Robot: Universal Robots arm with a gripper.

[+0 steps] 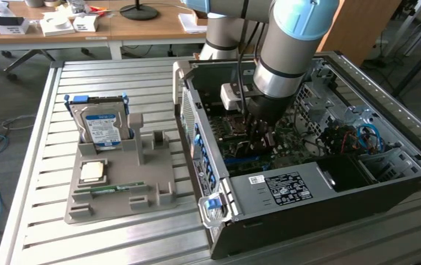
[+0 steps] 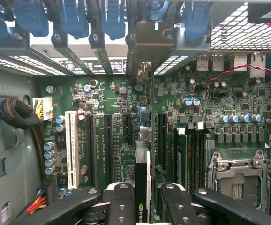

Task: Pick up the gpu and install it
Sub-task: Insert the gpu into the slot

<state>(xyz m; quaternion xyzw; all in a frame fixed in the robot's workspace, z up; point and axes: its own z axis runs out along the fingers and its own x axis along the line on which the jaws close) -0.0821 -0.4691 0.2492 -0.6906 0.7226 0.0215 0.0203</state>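
At the exterior view's left the hard drive (image 1: 101,126) stands in its holder (image 1: 122,190). Inside the computer case (image 1: 328,226) the pincer (image 1: 258,141) is clamped on the gpu (image 2: 142,173), edge-on above the motherboard slots (image 2: 108,140). Slight misalignment could jam its edge beside a slot; the wrist view gives that alignment, the exterior view the arm's depth.

The fingers (image 1: 262,146) hang low inside the open computer case (image 1: 328,221), apart from the gray tray (image 1: 122,205).
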